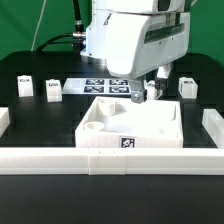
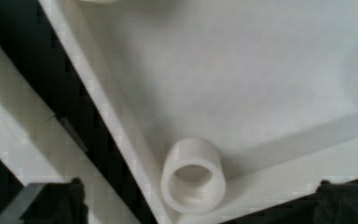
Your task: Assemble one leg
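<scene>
White tray-like part (image 1: 100,138), front wall tagged black-and-white; tool (image 1: 143,97) above.

A small white tagged leg (image 1: 25,85) and a second leg (image 1: 53,89) stand upright, near each other, on the desk's left side; a third leg (image 1: 187,86) stands well apart.

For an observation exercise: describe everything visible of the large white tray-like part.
The tray-like part is white, square, matte like plastic, with raised walls, a round hole at one front corner and a black-and-white tag on its front wall. It lies flat, open side up, on the black table. The gripper hangs over it; contact unclear.
</scene>
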Motion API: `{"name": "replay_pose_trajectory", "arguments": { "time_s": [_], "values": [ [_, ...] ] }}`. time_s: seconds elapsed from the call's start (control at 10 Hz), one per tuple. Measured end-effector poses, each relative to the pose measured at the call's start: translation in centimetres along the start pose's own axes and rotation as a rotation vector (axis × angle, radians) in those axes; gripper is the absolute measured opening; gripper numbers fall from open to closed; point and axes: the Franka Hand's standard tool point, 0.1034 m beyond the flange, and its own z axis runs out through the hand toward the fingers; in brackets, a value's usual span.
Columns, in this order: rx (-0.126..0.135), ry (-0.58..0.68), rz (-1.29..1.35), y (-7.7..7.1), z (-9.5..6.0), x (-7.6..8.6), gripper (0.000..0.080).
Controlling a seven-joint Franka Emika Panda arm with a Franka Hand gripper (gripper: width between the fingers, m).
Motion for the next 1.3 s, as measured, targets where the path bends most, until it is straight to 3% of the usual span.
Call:
{"name": "replay_pose_trajectory", "arguments": {
  "time_s": [0.3, 0.5, 0.9, 1.0, 1.3],
  "values": [
    [0.031, -0.015, -0.165, -2.5, 1.3, -2.0, 0.0650],
    [0.061, -0.026, -0.361, -3.0, 1.6, -2.7, 0.0650],
    [0.055, -0.021, -0.357, -3.2, 1.8, -2.8, 0.0650],
    [0.033, -0.002, -0.363, -4.1, 2.3, -3.3, 0.0650],
    [0.029, 0.022, -0.381, -8.0, 4.5, -4.7, 0.0650]
  ]
}}
